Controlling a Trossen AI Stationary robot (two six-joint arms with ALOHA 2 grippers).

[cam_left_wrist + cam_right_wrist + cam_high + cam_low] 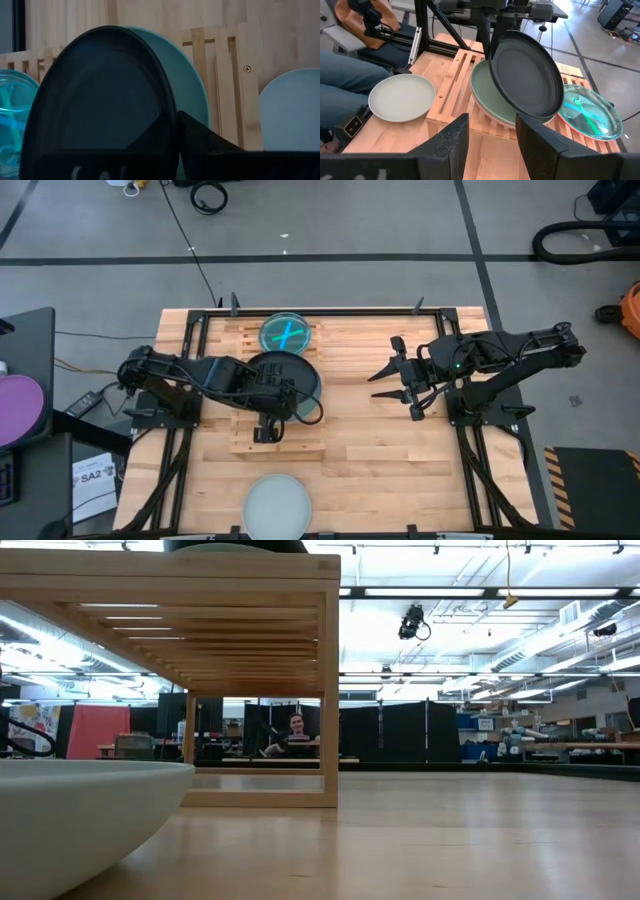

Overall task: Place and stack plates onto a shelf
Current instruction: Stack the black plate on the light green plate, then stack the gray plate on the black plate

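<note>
We see the left gripper (268,423) pinching the rim of a dark plate (525,72), tilted on edge over the mint-green plate (487,100) lying on the shelf (238,442). Our right gripper (400,385) hangs with fingers apart over bare tabletop, well apart from the shelf

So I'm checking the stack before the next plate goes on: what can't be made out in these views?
- High view: the left gripper and its dark plate cover most of the green plate.
- Low view: the picture's top cuts off the plates above the shelf; the whitish plate is cut by the edge.
- Left wrist view: the dark plate blocks the green plate's middle.
- Right wrist view: the right gripper hides the near table.
</note>
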